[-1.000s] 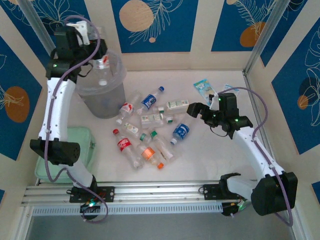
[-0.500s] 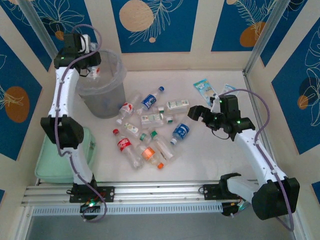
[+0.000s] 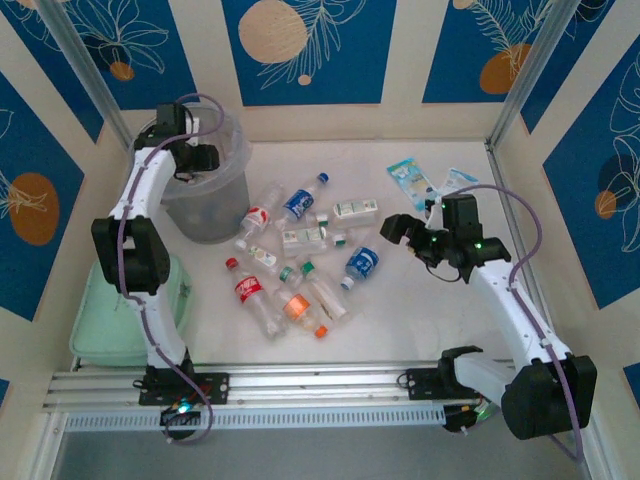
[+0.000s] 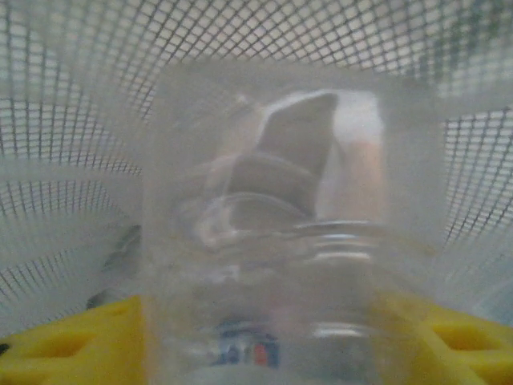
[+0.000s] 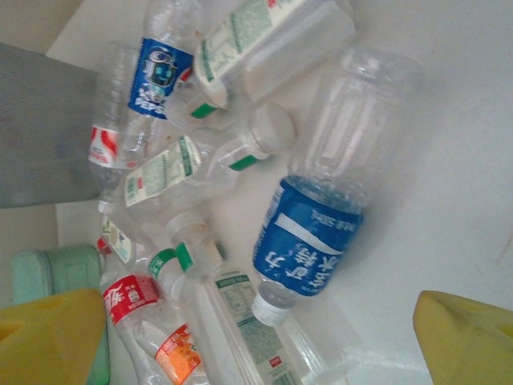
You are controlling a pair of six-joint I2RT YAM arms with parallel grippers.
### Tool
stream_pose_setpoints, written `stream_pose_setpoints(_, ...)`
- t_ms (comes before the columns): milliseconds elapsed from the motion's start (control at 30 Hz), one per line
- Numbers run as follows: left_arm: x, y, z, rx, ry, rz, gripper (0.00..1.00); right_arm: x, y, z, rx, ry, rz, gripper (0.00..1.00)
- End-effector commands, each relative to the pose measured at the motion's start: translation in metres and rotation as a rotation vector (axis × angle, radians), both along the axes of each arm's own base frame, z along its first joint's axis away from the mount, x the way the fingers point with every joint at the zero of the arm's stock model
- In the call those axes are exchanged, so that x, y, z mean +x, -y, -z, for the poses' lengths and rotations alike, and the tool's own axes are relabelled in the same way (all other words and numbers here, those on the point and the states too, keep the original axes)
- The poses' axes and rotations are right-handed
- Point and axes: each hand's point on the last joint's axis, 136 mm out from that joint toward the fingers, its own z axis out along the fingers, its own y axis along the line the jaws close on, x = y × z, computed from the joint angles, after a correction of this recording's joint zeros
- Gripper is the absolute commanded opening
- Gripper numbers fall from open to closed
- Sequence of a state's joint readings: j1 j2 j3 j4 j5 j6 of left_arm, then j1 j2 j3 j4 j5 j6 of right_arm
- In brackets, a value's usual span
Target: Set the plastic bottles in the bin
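My left gripper [image 3: 190, 157] hangs over the rim of the translucent bin [image 3: 212, 200] at the back left. In the left wrist view it is letting go of a clear plastic bottle [image 4: 288, 241] between the yellow pads [image 4: 56, 345], with the bin's gridded wall [image 4: 80, 96] behind. Several plastic bottles lie in a heap mid-table, among them a red-labelled one [image 3: 246, 290], an orange-labelled one [image 3: 297, 308] and a blue-labelled one [image 3: 362, 262]. My right gripper [image 3: 392, 226] is open just right of the heap, its fingers wide on either side of the blue-labelled bottle [image 5: 313, 241] and apart from it.
Two flat blue-and-white packets [image 3: 407, 176] lie at the back right. A pale green lidded box sits at the front left, beside the left arm. The enclosure's walls close in the table on three sides.
My left gripper has come down with the clear bottle, from above the bin to its rim. The right gripper has drifted slightly right.
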State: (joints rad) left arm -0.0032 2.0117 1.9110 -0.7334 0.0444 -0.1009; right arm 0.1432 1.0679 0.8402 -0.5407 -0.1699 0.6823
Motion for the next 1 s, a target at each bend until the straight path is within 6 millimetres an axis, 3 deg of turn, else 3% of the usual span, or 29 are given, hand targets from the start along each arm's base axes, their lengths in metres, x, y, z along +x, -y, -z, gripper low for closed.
stream_pose_setpoints(0,0.003,0.007,-0.019,-0.016,0.056,0.028,0.81,-0.011,0.015,0.024,0.005,-0.108,0.098,0.98)
stream_pose_setpoints(167,0.005,0.010,-0.035,-0.022,0.085,0.044,1.00,-0.017,0.020,0.033,0.036,-0.148,0.139,0.97)
stream_pose_setpoints(300,0.003,0.010,-0.057,-0.011,0.122,0.051,1.00,-0.021,0.009,0.037,0.032,-0.180,0.111,0.95)
stream_pose_setpoints(500,-0.013,0.007,-0.125,0.022,0.251,0.069,1.00,-0.029,-0.028,0.055,0.028,-0.269,0.018,0.90)
stream_pose_setpoints(700,-0.053,0.007,-0.197,0.031,0.385,0.072,1.00,-0.024,-0.057,0.071,0.025,-0.306,-0.036,0.93)
stream_pose_setpoints(800,-0.078,0.029,-0.225,-0.111,0.480,0.121,1.00,-0.020,-0.067,0.082,0.027,-0.343,-0.060,0.96)
stream_pose_setpoints(867,-0.096,0.055,-0.238,-0.234,0.515,0.174,1.00,-0.017,-0.072,0.091,0.014,-0.357,-0.069,0.97)
stream_pose_setpoints(967,-0.123,0.097,-0.236,-0.245,0.477,0.261,1.00,-0.010,-0.079,0.101,0.005,-0.363,-0.071,0.97)
